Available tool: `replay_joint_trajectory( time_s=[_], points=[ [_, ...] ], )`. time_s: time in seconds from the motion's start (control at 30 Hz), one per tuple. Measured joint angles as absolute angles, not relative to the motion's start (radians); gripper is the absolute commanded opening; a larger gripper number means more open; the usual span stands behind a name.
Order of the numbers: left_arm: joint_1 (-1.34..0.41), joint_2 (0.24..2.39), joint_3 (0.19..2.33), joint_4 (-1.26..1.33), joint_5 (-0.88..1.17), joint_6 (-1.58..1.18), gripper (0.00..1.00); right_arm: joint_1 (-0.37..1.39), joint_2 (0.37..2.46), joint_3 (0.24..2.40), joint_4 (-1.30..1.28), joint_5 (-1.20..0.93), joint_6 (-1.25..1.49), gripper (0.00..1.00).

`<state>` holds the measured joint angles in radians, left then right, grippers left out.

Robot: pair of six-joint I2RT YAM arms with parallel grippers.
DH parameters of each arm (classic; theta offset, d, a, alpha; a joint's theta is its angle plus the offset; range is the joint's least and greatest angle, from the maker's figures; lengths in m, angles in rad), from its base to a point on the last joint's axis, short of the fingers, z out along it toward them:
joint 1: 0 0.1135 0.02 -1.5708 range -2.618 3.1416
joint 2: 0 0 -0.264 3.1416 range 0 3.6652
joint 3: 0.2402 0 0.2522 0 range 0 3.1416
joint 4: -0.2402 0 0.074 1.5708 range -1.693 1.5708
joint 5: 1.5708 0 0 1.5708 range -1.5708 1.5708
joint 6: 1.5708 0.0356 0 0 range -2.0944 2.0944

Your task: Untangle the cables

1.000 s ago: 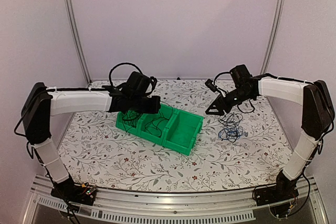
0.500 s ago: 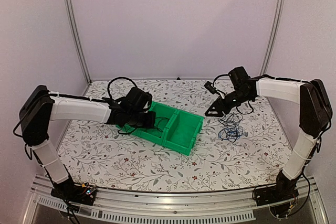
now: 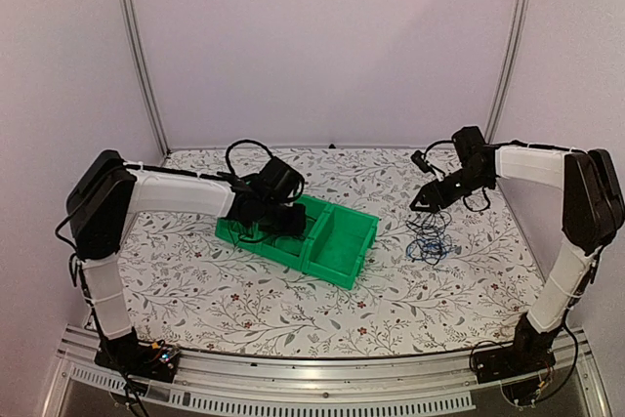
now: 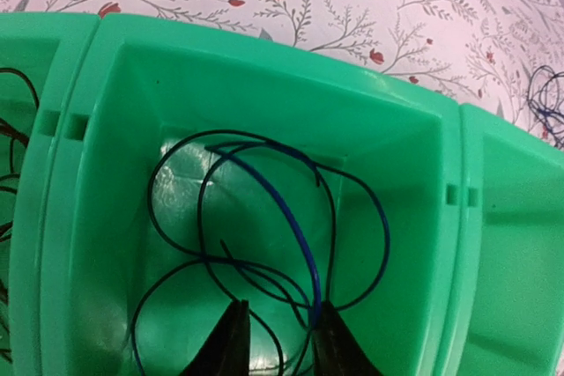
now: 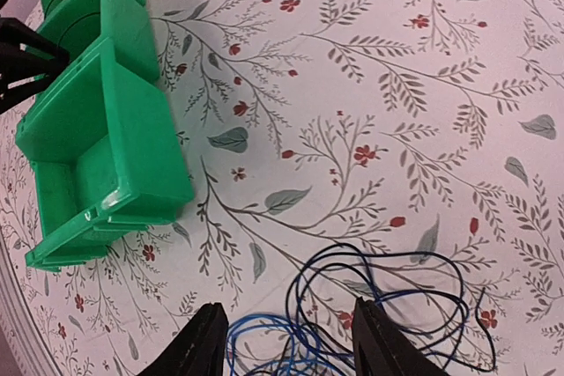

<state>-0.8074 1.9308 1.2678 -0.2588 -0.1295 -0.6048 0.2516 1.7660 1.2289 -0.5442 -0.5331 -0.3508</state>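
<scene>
One blue cable (image 4: pixel 292 226) arcs from far-left to near-right among looping black cables (image 4: pixel 151 193) in the middle of the green bin's (image 3: pixel 342 263) three compartments. Left pincer (image 4: pixel 280 345), slightly parted, straddles strands there; whether it pinches any, I cannot tell. Right pincer (image 5: pixel 286 341) gapes wide and empty above a second blue-and-black tangle (image 3: pixel 428 239) on the table (image 3: pixel 244 300).

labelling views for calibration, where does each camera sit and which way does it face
Top external: fixed above and behind the bases, facing down and forward over the table; the left arm, right arm, green bin and loose cables show.
Left wrist: on the left arm, facing down into the bin's middle compartment with coiled cables; left fingers show.
Right wrist: on the right arm, facing down at the table and loose cables; right fingers show.
Shared: right wrist and top both see the bin and loose cables.
</scene>
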Motion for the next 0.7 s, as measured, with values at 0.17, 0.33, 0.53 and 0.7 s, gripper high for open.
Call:
replay_joint_trajectory(
  time_s=[0.17, 0.33, 0.53, 0.7],
  points=[
    [-0.831, 1.831, 1.253, -0.328, -0.154, -0.624, 0.6, 0.138, 1.74, 1.222, -0.553, -0.486, -0.336, 0.51],
    [-0.867, 1.685, 1.253, -0.338, -0.194, -0.634, 0.59, 0.077, 1.729, 1.188, -0.556, -0.434, -0.33, 0.46],
    [-0.9, 1.636, 1.279, -0.337, -0.236, -0.633, 0.57, 0.023, 1.731, 1.161, -0.568, -0.379, -0.349, 0.44],
    [-0.912, 1.636, 1.313, -0.338, -0.249, -0.628, 0.56, 0.013, 1.77, 1.16, -0.552, -0.355, -0.381, 0.45]
  ],
)
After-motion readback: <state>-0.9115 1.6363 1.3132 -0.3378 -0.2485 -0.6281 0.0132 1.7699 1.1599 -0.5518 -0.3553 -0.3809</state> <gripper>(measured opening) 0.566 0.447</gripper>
